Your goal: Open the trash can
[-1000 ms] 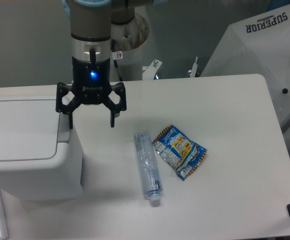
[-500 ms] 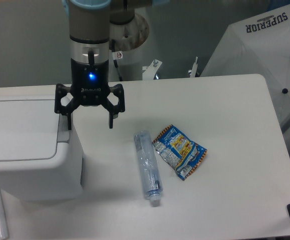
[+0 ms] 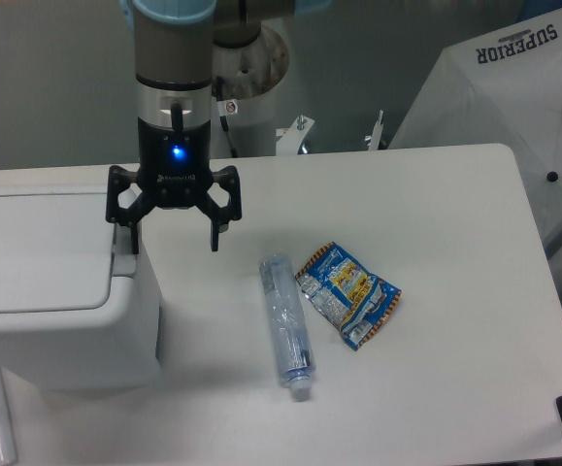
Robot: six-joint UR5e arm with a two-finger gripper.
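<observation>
Hovering released hand (image 3: 175,240) at trash can (image 3: 57,291) right edge, lid flat, closed.

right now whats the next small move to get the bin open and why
Probably ease the pincer a little left and down onto the grey strip at the bin lid's right edge. The pincer is open, hanging just above that edge with one finger over the strip; the lid lies flat and closed, and the bottle is out of the way.
</observation>
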